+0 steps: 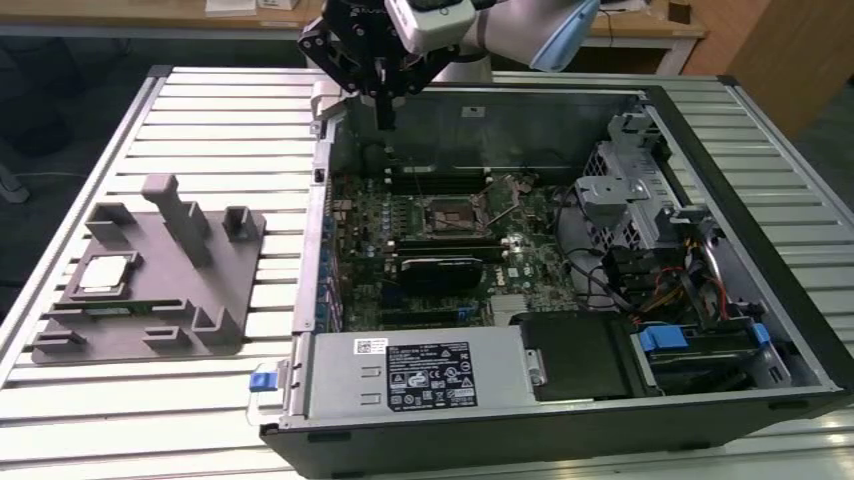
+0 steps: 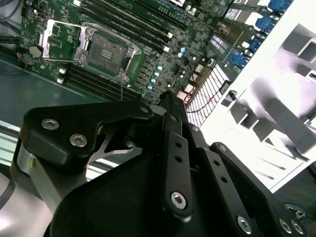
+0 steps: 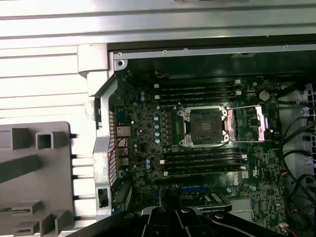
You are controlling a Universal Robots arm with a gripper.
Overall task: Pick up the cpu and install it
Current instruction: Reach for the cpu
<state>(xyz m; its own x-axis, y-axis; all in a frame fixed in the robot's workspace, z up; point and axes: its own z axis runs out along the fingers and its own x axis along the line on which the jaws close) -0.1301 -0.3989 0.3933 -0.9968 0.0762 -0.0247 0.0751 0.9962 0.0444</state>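
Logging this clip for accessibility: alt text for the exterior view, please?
The arm's tool hangs above the far wall of an open computer case. The cpu lies on a grey fixture on the slatted table at the exterior view's left, apart from the case, while the motherboard's socket stands open.

Second wrist view | nearest us we see the black gripper (image 2: pixel 166 98), its linkage studded with silver screws | beyond it we see the green motherboard (image 2: pixel 163 64) | on it the silver-framed socket (image 2: pixel 106 52), dark-centred, with its load plate (image 2: pixel 49 39) lying open beside it | we note dark memory slots (image 2: pixel 128 19) along both sides of the socket | a pale grey fixture (image 2: pixel 281 108) lies past the board's edge
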